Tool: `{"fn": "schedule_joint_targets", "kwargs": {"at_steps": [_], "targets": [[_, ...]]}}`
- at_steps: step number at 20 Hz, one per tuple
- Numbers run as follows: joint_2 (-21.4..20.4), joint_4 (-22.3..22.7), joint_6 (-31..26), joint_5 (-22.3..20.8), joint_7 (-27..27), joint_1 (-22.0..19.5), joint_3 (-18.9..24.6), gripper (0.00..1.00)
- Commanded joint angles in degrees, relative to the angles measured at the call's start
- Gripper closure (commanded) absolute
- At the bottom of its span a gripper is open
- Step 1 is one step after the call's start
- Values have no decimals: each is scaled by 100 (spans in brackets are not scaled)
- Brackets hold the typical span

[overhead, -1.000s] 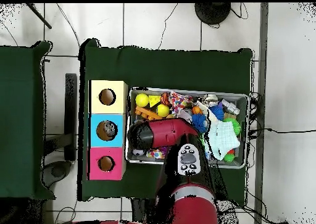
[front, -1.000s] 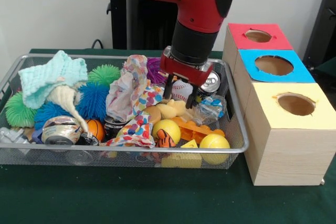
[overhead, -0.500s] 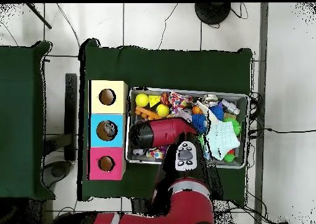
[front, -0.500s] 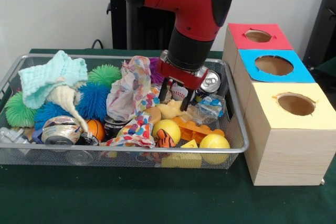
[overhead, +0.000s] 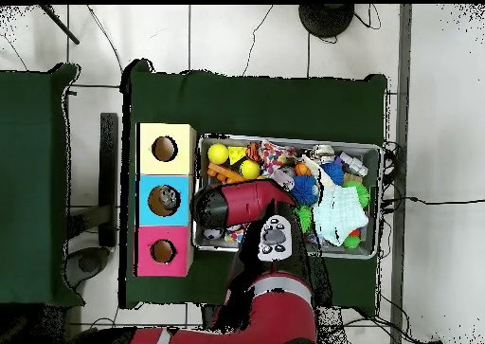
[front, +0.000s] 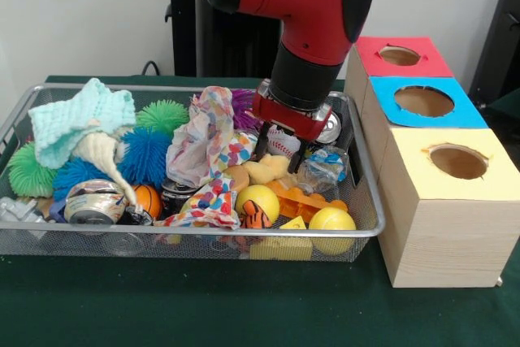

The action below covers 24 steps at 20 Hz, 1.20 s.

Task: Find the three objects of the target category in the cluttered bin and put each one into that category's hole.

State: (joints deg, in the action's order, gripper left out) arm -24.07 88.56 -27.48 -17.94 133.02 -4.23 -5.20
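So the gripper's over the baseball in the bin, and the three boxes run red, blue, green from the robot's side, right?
Not quite: the third box is yellow, not green, as the front view shows. The rest holds: the gripper is over the baseball in the bin, beside the red box and blue box.

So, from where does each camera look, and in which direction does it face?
Front view: sits across the table, raised above it, looking down at the bin and the boxes; the arm comes down from above, its gripper low over the toys.
Overhead view: sits above the table, looking straight down; the arm reaches up from the bottom edge over the bin.
Both views show the bin, the three boxes, the arm and the yellow balls.
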Motion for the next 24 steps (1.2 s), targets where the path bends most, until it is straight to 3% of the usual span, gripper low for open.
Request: {"fn": "schedule_joint_targets", "kwargs": {"at_steps": [1, 5, 13, 24], "targets": [[-32, -117, -606, 6, 194, 81, -1, 0], [-165, -102, -842, 11, 60, 53, -33, 0], [146, -43, -263, 168, 334, -29, 209, 0], [-161, -434, -1082, 419, 144, 12, 302, 0]]}}
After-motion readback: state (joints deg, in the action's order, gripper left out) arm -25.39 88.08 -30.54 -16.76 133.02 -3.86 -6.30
